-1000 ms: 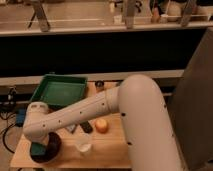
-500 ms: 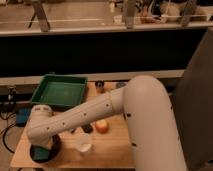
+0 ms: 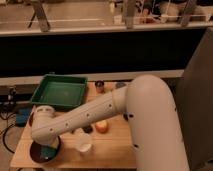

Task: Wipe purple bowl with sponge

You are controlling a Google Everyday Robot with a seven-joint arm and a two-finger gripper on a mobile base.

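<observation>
The purple bowl (image 3: pixel 40 153) sits at the front left corner of the wooden table, dark and shallow. My gripper (image 3: pixel 49 143) points down into the bowl, mostly hidden under the thick white wrist (image 3: pixel 45 125). A small teal patch, the sponge (image 3: pixel 52 145), shows at the gripper's tip, low inside the bowl. The white arm reaches in from the right and crosses the table.
A white cup (image 3: pixel 84 145) stands just right of the bowl. An orange fruit (image 3: pixel 102 126) and a small dark object (image 3: pixel 87 129) lie behind the cup. A big green tray (image 3: pixel 60 91) fills the back left, with two cans (image 3: pixel 99 86) beside it. Cables hang off the table's left side.
The wrist has shifted slightly to the right over the bowl. The bowl, cup and tray have stayed where they were.
</observation>
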